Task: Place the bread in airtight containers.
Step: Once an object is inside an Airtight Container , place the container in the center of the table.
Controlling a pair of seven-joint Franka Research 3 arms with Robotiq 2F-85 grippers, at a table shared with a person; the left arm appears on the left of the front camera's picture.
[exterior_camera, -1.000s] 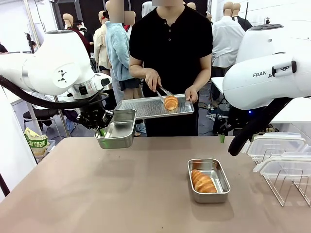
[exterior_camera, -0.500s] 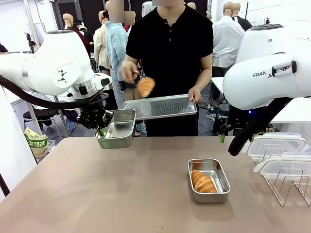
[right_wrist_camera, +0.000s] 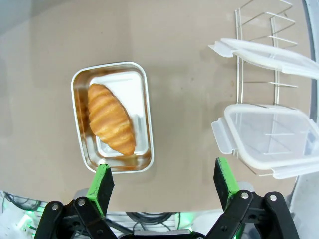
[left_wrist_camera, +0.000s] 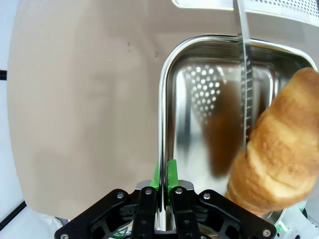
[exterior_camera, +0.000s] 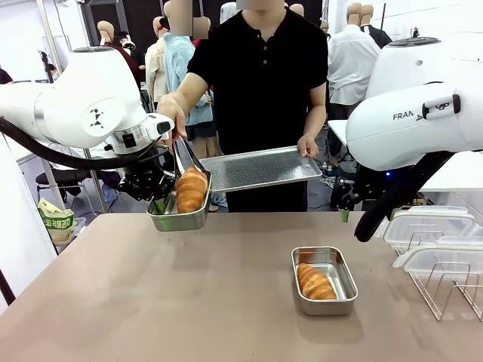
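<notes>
Two tins are in play. One tin [exterior_camera: 179, 219] hangs in the air at the left middle of the front view, above the table's [exterior_camera: 189, 302] far edge. The left gripper [exterior_camera: 158, 204] is closed tight on its left rim. In the left wrist view the green pads [left_wrist_camera: 172, 172] of that gripper [left_wrist_camera: 163, 174] pinch the thin steel wall [left_wrist_camera: 163, 99] between them.

A person's hand [exterior_camera: 172, 113] at the upper left of centre holds tongs [exterior_camera: 183, 154] that point down into this tin. The tongs grip a roll [exterior_camera: 192, 188], which stands tilted with its lower end inside the tin. In the left wrist view the roll [left_wrist_camera: 279, 154] sits at the lower right, with a tong blade [left_wrist_camera: 243, 89] lying against it. Whether the roll touches the tin's floor I cannot tell.

The person's other hand [exterior_camera: 306, 145] holds a flat tray [exterior_camera: 260, 167] just right of the raised tin.

The second tin [exterior_camera: 324, 307] rests on the table at the lower right of centre, with the other roll [exterior_camera: 315, 282] lying flat inside. The right wrist view has this tin [right_wrist_camera: 132, 89] and roll [right_wrist_camera: 110, 118] at the left. The right gripper [right_wrist_camera: 162, 174] is spread wide above the table and holds nothing. Two clear lids [right_wrist_camera: 269, 142] lean on a wire rack [right_wrist_camera: 256, 30] at the right, well apart from that tin.
</notes>
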